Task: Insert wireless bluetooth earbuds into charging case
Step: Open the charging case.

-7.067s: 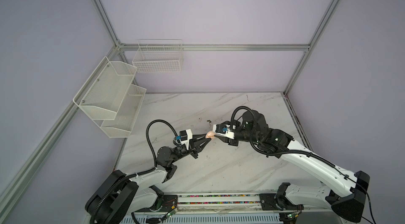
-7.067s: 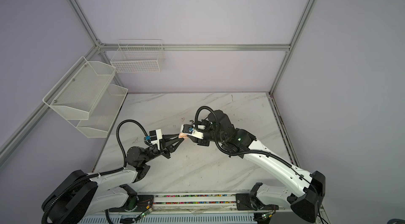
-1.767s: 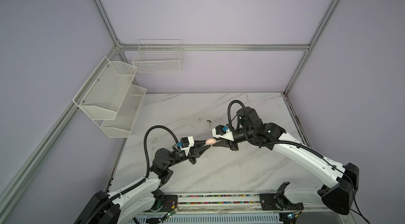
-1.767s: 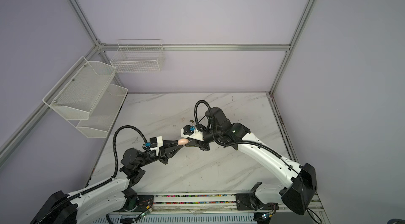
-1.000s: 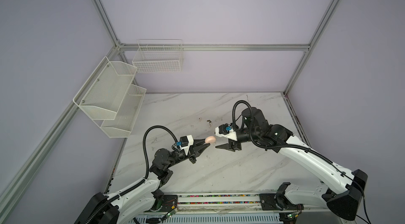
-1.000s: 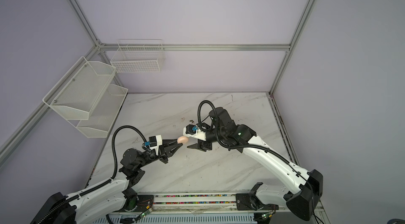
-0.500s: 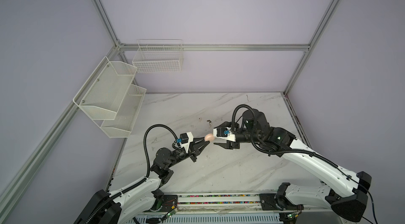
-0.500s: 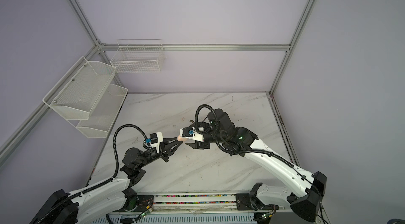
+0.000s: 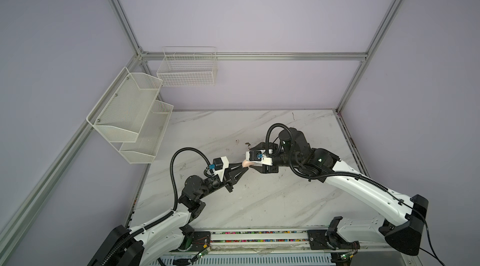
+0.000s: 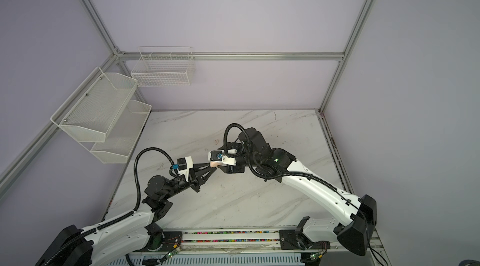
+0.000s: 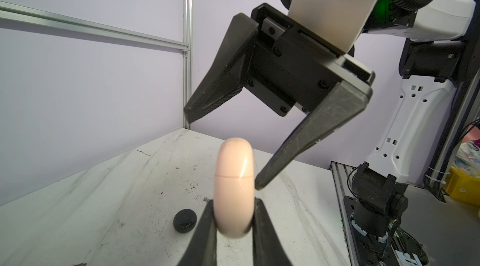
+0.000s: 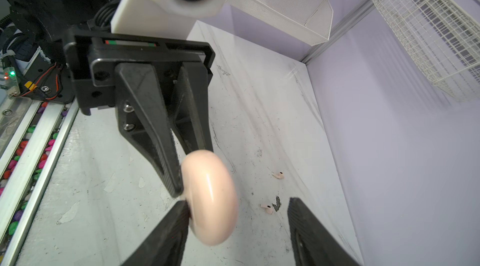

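Pink charging case (image 11: 233,189) looks light, slick: left gripper (image 9: 244,169) clamps its faces, right gripper (image 12: 237,203) gapes around it, I'd grab the rim.

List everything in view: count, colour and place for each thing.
charging case: one, pale pink, closed, held above the table
black case: one, black, lying on the table
earbuds: two, pale pink, loose on the table, apart; no black ones visible
debris speck: one, dark, beside one earbud
mesh shelf: one, white, two tiers, left wall
wire basket: one, white, back wall
table: one, white marble
left gripper: one, black, jaws shut on the charging case
right gripper: one, black, jaws open on either side of the charging case
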Robot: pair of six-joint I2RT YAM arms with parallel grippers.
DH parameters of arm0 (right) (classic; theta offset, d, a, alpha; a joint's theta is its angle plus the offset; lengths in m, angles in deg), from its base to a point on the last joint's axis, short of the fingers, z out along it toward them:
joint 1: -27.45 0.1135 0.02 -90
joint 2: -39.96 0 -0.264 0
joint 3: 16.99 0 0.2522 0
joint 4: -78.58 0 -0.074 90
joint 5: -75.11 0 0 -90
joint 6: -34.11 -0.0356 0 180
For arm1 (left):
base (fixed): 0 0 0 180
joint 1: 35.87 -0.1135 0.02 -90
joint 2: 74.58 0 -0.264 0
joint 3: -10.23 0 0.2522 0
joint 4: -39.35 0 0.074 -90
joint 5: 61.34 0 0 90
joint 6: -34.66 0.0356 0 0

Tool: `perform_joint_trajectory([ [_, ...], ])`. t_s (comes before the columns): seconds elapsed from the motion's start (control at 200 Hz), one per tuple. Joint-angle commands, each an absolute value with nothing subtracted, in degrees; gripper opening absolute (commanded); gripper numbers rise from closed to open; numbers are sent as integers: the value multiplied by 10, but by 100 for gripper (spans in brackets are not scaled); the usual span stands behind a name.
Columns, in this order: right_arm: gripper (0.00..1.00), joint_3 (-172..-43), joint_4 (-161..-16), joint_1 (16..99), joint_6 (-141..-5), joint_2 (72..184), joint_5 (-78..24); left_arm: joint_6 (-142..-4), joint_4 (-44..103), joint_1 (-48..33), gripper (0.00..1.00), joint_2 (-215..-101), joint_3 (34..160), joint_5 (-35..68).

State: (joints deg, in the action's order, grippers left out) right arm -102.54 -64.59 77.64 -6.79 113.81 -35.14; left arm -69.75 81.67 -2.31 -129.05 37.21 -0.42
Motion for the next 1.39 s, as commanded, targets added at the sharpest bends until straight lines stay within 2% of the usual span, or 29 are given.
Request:
perform_joint_trajectory([
  [0.0,64,-1045,-667,778,-59,1138,-338,-704,844,-20,0,-1286,368,-11],
  [1.145,62,-1079,-665,778,-77,1156,-291,-704,844,-20,0,-1271,354,-14],
  [1.245,61,-1110,-651,778,-103,1142,-290,-701,843,-20,0,-1266,353,-8],
  [1.39,59,-1137,-666,778,-239,1088,-226,-701,843,-21,0,-1244,353,31],
])
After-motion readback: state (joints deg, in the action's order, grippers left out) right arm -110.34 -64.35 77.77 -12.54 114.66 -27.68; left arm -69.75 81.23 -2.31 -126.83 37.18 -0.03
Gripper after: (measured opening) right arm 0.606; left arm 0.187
